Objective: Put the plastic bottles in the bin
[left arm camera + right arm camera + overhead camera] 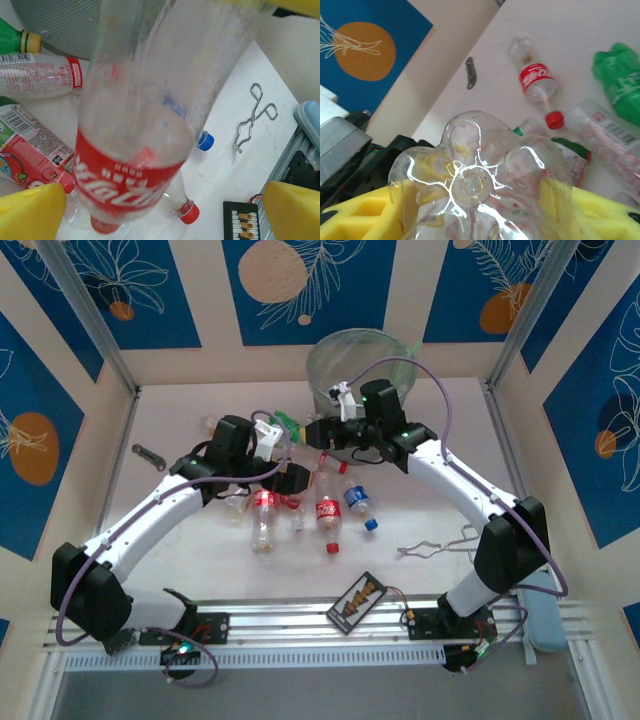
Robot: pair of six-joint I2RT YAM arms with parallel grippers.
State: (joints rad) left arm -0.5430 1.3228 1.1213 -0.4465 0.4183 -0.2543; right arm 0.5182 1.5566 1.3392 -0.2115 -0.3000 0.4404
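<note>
Holdings, placed by the bin [330,368], a round grey-green bucket at the far side of the table [200,550].

1. My left tool [160,212]: front-left of the bin. Its yellow fingers [30,212] are spread wide and grip nothing. The held bottle [145,125], clear with a red label, passes between them.
2. Green bottle [287,421]: lying just left of the bin.
3. Loose bottles lying on the table in front of the bin: first red-labelled bottle [263,518], second red-labelled bottle [328,512] and blue-labelled bottle [358,502], with a blue cap [371,525] on the last.
4. My right tool [475,217]: closed on the held bottle [470,170], yellow pads [365,217] on either side near its base. It is close to the bin's front-left wall, and the bottle is outside the bin.
5. Black card [356,600]: at the table's near edge, straight in front of the bin.
6. Metal scissors [440,543]: front-right of the bin, well apart from it.
</note>
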